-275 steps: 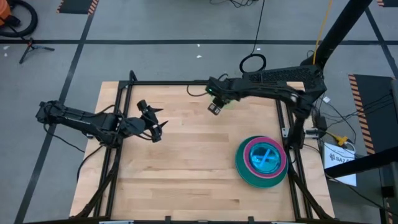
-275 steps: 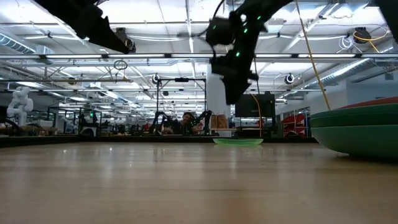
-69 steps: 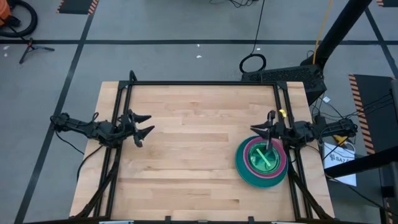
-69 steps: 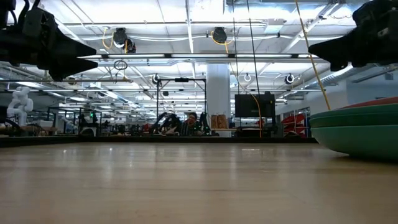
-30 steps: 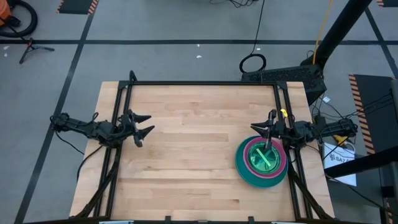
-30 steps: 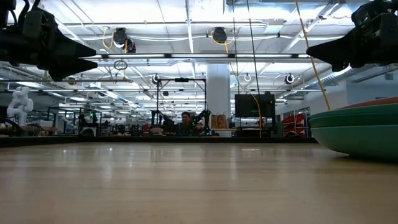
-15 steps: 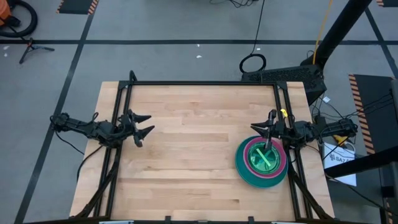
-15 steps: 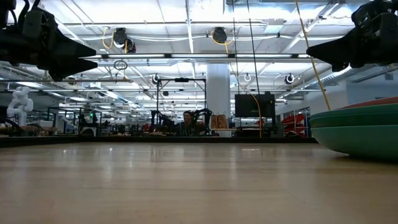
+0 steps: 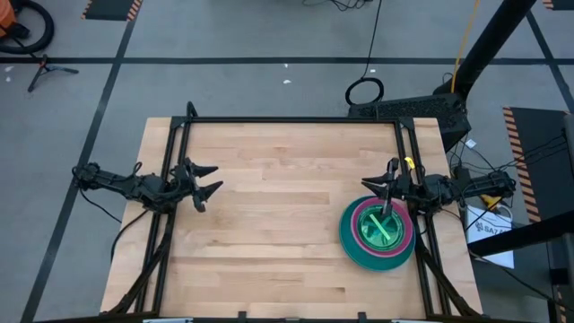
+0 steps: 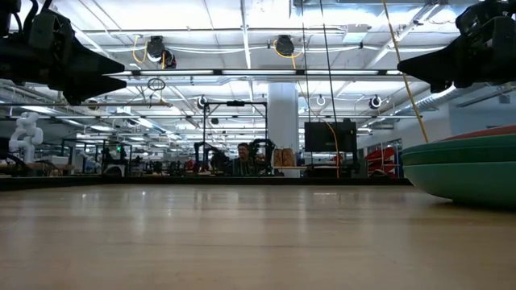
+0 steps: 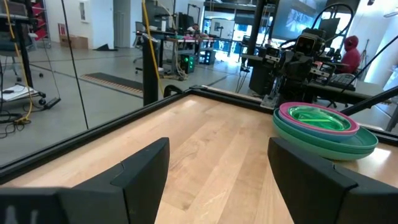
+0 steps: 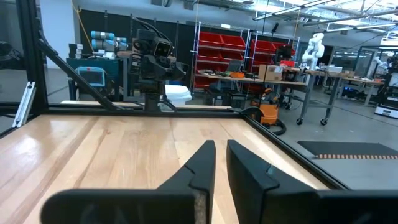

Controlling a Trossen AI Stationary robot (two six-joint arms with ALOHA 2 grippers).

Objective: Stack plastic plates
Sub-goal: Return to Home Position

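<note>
The plastic plates sit in one stack near the table's right edge. A wide teal plate is at the bottom, a magenta one lies above it, and a green plate with a lime streak is on top. The stack also shows in the left wrist view and at the right of the low view. My right gripper hangs shut just above the stack's far rim, touching nothing. My left gripper is open above the table's left edge, far from the plates.
Black frame rails run along the far, left and right edges of the wooden table. Bare boards lie between the two arms. Beyond the table there is a workshop hall, with a person seated far off.
</note>
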